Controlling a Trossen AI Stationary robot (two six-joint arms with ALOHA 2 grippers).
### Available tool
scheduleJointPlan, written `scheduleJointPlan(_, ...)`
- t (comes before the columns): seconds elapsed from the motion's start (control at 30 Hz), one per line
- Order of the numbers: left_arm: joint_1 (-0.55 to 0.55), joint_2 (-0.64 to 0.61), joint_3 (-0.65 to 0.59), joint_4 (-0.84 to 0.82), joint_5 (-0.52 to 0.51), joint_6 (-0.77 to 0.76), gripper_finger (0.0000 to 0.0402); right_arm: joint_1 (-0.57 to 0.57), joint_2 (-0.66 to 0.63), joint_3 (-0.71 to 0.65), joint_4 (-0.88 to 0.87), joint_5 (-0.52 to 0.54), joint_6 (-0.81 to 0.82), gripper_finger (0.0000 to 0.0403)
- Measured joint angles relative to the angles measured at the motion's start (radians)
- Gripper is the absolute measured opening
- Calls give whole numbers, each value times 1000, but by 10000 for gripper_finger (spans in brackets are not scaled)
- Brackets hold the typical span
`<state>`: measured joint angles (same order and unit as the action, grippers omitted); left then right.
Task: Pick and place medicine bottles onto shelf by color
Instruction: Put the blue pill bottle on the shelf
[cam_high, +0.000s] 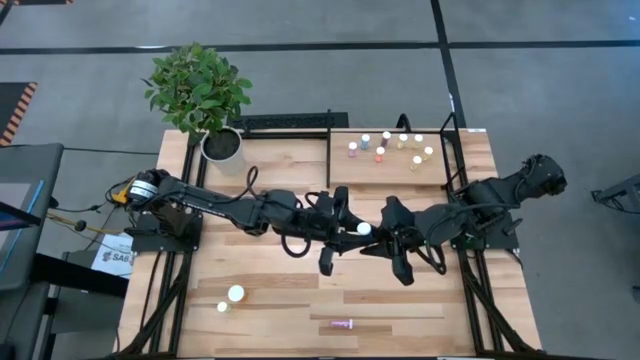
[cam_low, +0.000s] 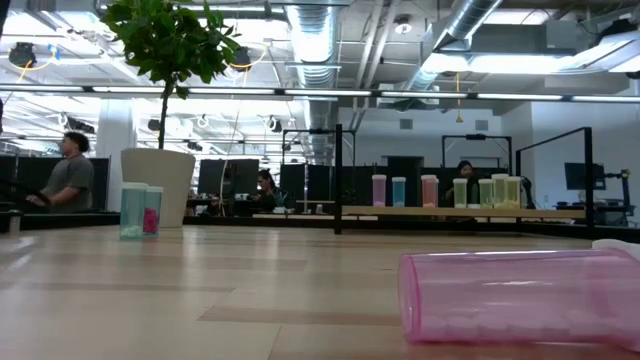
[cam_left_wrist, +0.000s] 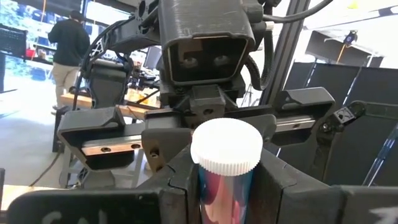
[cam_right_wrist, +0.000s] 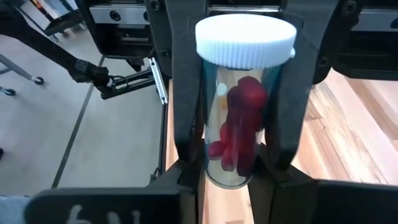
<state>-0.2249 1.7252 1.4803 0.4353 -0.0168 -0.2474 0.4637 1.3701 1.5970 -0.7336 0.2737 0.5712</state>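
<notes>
Mid-task: several medicine bottles already stood on the shelf at the worktop's far right corner. At centre, left hand and right hand were both apparently clamped on one white-capped bottle; three bottles remained near the front edge.

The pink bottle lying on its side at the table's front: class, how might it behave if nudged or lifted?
The pink bottle lies on its round side, so a nudge would probably roll it. Its clear wall seems to show only a low layer of pills, so it is likely light. The smooth plastic may slip in a loose grip.
</notes>
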Motion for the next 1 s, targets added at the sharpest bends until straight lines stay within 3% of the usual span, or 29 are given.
scheduleJointPlan(0.33,0,0,0,7,21,-59,87,0,1,0,28,-10,0,93)
scheduleJointPlan(0.73,-5,0,0,-14,38,-105,199,-1,1,-1,27,-11,-3,93)
scheduleJointPlan(1.0,-5,-1,1,-17,23,-76,206,-1,1,14,29,-9,-14,93)
